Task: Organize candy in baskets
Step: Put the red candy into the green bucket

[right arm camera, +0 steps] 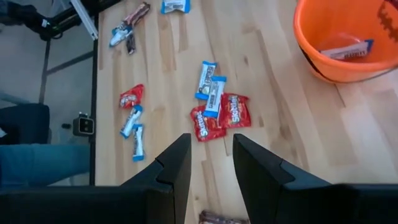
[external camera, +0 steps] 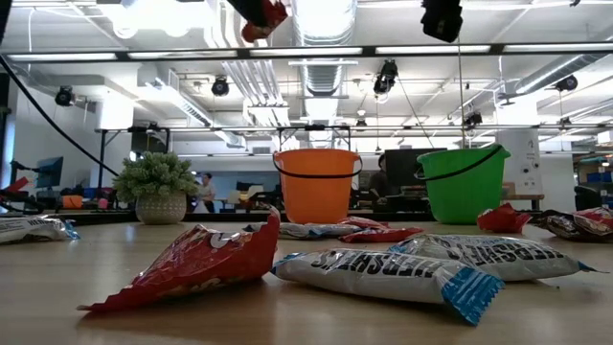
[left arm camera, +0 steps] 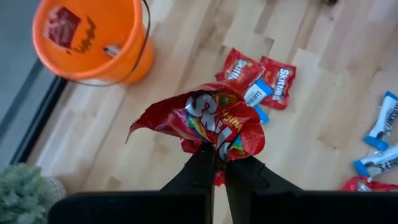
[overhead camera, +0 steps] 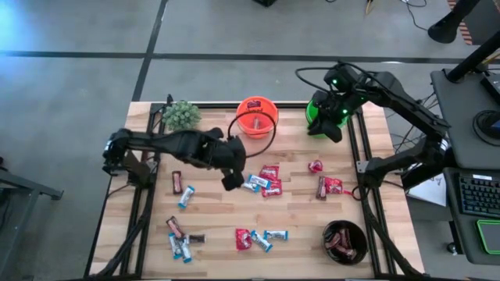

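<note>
My left gripper (left arm camera: 219, 155) is shut on a red candy packet (left arm camera: 211, 121), high over the middle of the table (overhead camera: 232, 182), short of the orange pail (overhead camera: 257, 115). My right gripper (right arm camera: 211, 155) stands open with nothing between its fingers, above the green pail (overhead camera: 316, 109) at the far right. The black bowl (overhead camera: 344, 240) sits at the near right with candy in it. More candy lies flat on the wood: a cluster (overhead camera: 264, 181) mid-table, some (overhead camera: 328, 186) at the right, others (overhead camera: 178, 238) at the near left. My left gripper pinches a crumpled edge of the red packet (left arm camera: 216, 144) between its two fingers. The fingers slant downward. The packet is lifted well clear of the table, creased and spread out beyond the fingertips; it shows red at the top of the low view (external camera: 263, 14).
A small potted plant (overhead camera: 181, 115) stands at the far left. The orange pail holds a red packet (left arm camera: 62, 26) and a blue-and-white bar (right arm camera: 348, 48). Black rails (overhead camera: 148, 203) run along both table sides. Bare wood lies between the candy groups.
</note>
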`<state>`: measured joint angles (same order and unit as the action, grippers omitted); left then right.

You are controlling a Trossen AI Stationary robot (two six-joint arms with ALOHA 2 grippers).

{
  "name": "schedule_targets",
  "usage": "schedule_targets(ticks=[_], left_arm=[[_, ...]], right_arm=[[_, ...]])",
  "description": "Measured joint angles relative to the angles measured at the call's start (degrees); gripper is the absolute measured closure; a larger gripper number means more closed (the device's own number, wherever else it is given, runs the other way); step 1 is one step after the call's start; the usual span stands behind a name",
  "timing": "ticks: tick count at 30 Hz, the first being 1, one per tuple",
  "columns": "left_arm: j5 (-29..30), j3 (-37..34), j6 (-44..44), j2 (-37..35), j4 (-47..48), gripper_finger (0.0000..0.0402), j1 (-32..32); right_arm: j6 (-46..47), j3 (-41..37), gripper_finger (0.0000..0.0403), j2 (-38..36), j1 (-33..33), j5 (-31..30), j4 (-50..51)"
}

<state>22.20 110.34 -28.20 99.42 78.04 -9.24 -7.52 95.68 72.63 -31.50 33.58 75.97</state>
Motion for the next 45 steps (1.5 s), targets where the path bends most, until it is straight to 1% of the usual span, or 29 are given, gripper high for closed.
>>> schedule_targets(ticks=[3, 7, 10, 15, 20, 25, 28, 33, 39, 45], left_arm=[[0.00, 0.67, 3.57, 0.00, 0.02, 0.0401, 0.98], [-0.19, 0.71, 8.62, -0.02, 0.74, 0.0401, 2.50], [-0.22, 0.71, 12.97, -0.02, 0.96, 0.0401, 3.89], [-0.46, 0.71, 19.60, -0.14, 0.89, 0.0401, 6.32], [-1.32, 0.69, 25.44, -1.17, -0.13, 0.0401, 8.68], [-3.89, 0.68, 30.55, -2.79, -5.71, 0.0401, 10.87], [-4.68, 0.68, 32.83, -3.77, -8.74, 0.0401, 11.78], [-4.81, 0.68, 35.35, -4.58, -10.45, 0.0401, 12.42], [-5.74, 0.68, 37.66, -4.61, -12.35, 0.0401, 12.76], [-6.34, 0.68, 38.24, -4.59, -12.45, 0.0401, 13.16]], right_arm=[[0.50, 0.00, 0.0294, 0.71, 0.89, -0.09, -1.00], [6.20, 0.00, 0.0294, 1.87, 2.36, -0.07, -4.65], [11.39, 0.00, 0.0294, 2.52, 4.21, -0.15, -10.93], [20.48, 0.00, 0.0294, 2.90, 7.62, -0.08, -24.19], [24.60, 0.00, 0.0294, 3.09, 9.86, -0.09, -31.29], [29.58, 0.00, 0.0294, 4.49, 10.90, -0.85, -37.81], [31.33, 0.00, 0.0294, 6.12, 11.03, -2.96, -39.91], [32.47, 0.00, 0.0294, 8.92, 11.27, -5.11, -40.33], [33.88, 0.00, 0.0294, 12.14, 12.41, -5.14, -43.98], [34.09, 0.00, 0.0294, 13.75, 13.46, -5.12, -44.66]])
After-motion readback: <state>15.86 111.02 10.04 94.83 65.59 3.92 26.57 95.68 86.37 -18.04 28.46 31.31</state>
